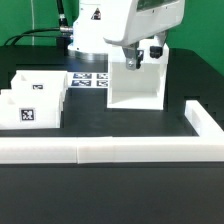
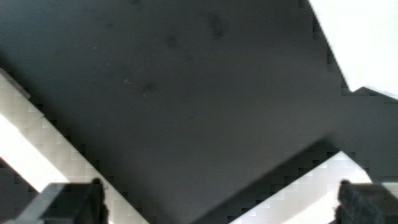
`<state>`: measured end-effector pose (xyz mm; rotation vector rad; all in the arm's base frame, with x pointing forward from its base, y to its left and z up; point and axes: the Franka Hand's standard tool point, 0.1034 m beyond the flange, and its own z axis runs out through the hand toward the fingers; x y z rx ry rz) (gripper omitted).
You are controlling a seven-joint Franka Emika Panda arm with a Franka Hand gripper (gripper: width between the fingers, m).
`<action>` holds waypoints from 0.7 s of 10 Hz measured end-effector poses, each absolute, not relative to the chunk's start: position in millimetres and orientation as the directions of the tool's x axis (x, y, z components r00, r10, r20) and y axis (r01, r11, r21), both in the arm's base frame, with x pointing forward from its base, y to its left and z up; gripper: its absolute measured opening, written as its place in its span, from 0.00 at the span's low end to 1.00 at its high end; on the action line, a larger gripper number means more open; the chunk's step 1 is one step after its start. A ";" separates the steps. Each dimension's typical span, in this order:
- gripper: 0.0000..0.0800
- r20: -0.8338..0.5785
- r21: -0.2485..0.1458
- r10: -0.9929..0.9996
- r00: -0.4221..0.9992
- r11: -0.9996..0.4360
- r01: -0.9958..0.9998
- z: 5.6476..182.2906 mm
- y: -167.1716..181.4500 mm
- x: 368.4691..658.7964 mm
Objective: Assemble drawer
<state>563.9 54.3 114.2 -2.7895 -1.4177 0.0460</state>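
Note:
The drawer's white box casing (image 1: 140,82) stands upright at the table's middle, its open front facing the camera. Two small white trays with square tags sit at the exterior view's left: one nearer (image 1: 22,108), one behind it (image 1: 48,86). My gripper (image 1: 140,57) hangs just above the casing's top edge, over its middle. In the wrist view the two dark fingertips (image 2: 71,205) stand far apart at the picture's edge, with nothing held between them. White edges (image 2: 294,185) cross the black surface there; I cannot tell which part they belong to.
A long low white L-shaped wall (image 1: 110,150) runs along the front and turns back at the exterior view's right (image 1: 205,120). The marker board (image 1: 92,80) lies flat behind the trays, left of the casing. The table is black.

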 end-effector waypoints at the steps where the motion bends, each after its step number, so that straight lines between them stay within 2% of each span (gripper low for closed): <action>1: 0.81 -0.004 -0.012 0.768 0.640 -0.640 0.768 118.3 52.6 556.7; 2: 0.81 0.008 0.000 0.719 0.695 -0.695 0.719 124.9 51.4 540.4; 4: 0.81 0.005 0.001 0.579 0.815 -0.815 0.579 130.7 61.1 515.5; 7: 0.81 0.003 -0.004 0.558 0.830 -0.830 0.558 130.4 62.9 512.3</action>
